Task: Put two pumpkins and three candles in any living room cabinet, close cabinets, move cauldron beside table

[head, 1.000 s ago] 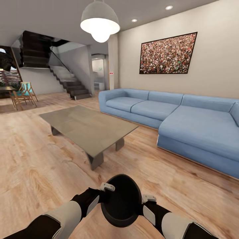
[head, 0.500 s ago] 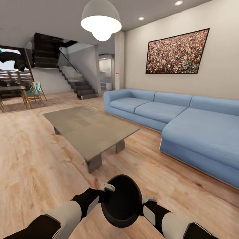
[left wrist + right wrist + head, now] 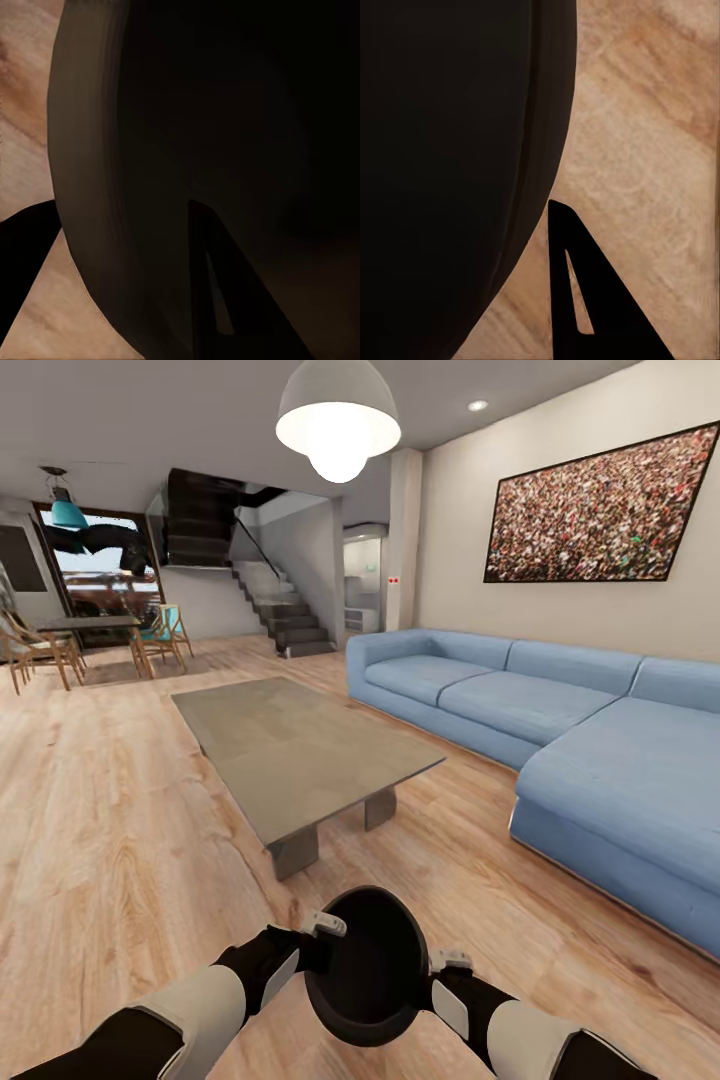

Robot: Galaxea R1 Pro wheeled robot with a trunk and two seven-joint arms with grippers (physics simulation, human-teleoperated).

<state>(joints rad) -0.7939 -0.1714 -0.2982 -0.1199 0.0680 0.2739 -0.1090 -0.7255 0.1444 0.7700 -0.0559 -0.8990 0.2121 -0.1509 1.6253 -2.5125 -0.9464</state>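
Note:
I hold the black glossy cauldron low in front of me, above the wood floor, its wide mouth facing up. My left gripper is shut on its left rim and my right gripper on its right rim. The left wrist view looks at the cauldron's wall with one finger across it. In the right wrist view the cauldron's side stands beside a finger over the floor. The low grey table stands ahead, slightly left, about a metre beyond the cauldron. The pumpkins, candles and cabinet are out of view.
A long blue corner sofa runs along the right wall behind the table. Far back on the left are a dining table with chairs and a staircase. Open wood floor lies left of the table.
The whole view has swung left, so the table and sofa sit further right and more of the dining area has come into sight. The cauldron stays held between both grippers.

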